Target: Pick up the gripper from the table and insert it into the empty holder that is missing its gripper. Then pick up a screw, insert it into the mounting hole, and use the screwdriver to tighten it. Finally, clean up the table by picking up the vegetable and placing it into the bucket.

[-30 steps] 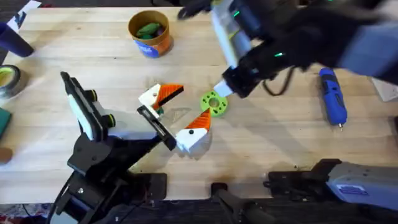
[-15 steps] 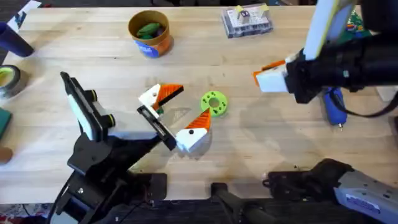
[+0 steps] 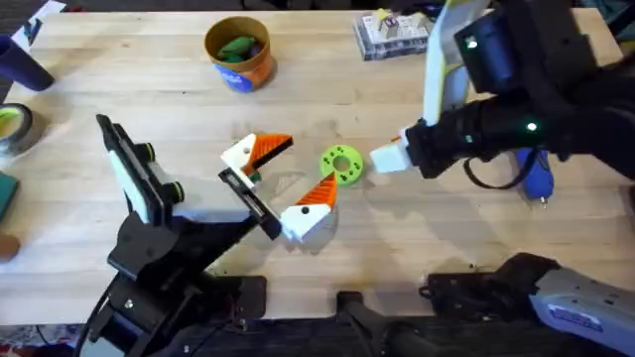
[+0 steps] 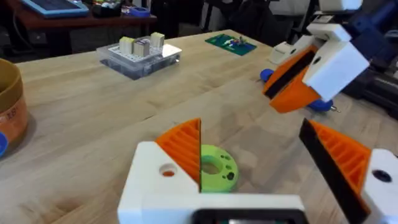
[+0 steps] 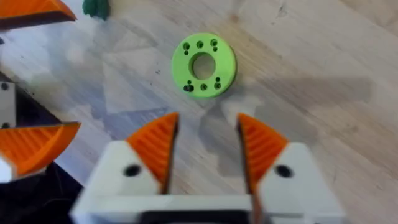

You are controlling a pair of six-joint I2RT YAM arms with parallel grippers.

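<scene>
1. Gripper [image 3: 316, 210] sits at the holder [image 3: 250, 198], apparently mounted.
2. Vegetable [image 3: 235, 46] lies in the bucket [image 3: 239, 71], but cleanup's not done.
3. My right hand [image 5: 202, 146], empty, fingers apart, hovers by the green disc [image 5: 203, 65]; screwdriver [image 3: 536, 177] untouched on the surface.

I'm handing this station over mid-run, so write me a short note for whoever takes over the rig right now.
Left gripper: open, empty, low over the table, facing the green ring.
Right gripper: open, empty, hovering just beside that ring.
The black holder carries two white-and-orange fingers, so no slot looks empty.
The blue screwdriver lies on the table under the right arm. The screw box is at the far edge.
The orange bucket at far left holds a green vegetable, but cleanup isn't done.
Left to do: I cannot tell whether the screw is in or tightened, so check that first.
</scene>
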